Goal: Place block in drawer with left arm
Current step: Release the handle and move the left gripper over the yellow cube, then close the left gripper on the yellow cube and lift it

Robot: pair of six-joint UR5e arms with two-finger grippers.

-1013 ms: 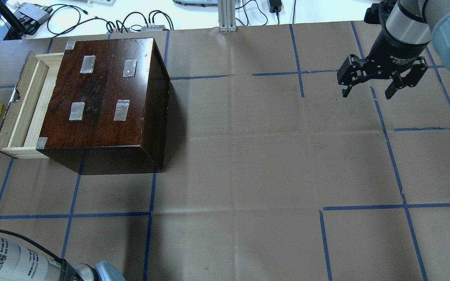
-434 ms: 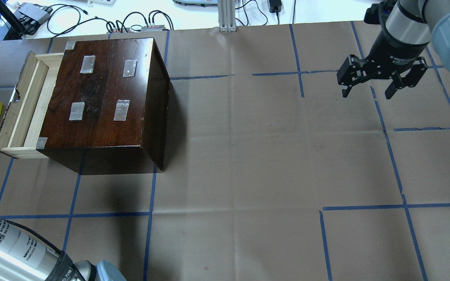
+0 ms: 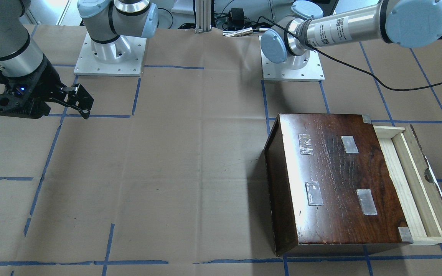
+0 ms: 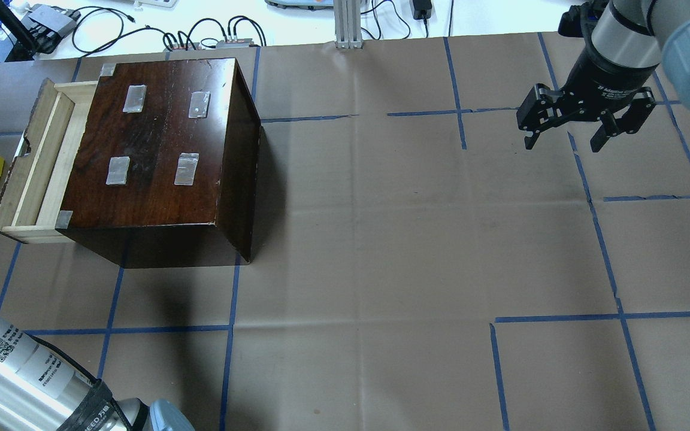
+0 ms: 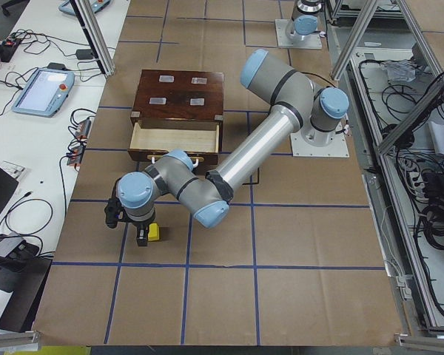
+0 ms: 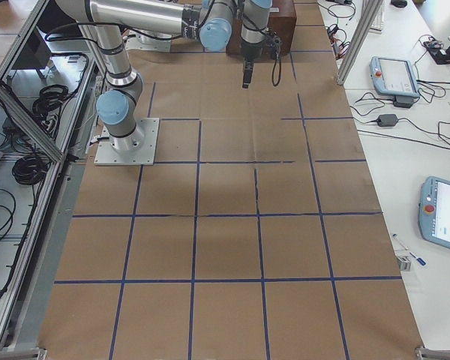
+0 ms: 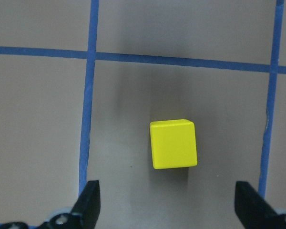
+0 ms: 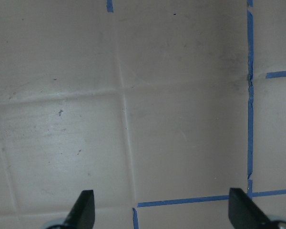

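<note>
Hovering near block (image 7: 174, 144), left gripper (image 7: 168, 202) spread wide, block just ahead, untouched

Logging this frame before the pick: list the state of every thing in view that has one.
drawer: pulled open, nothing seen inside.
block: on the table, outside the drawer, ungripped.
left gripper: open, above the block, not touching it.
right gripper: open, empty, above bare table.
cabinet: upright on the table.
</note>
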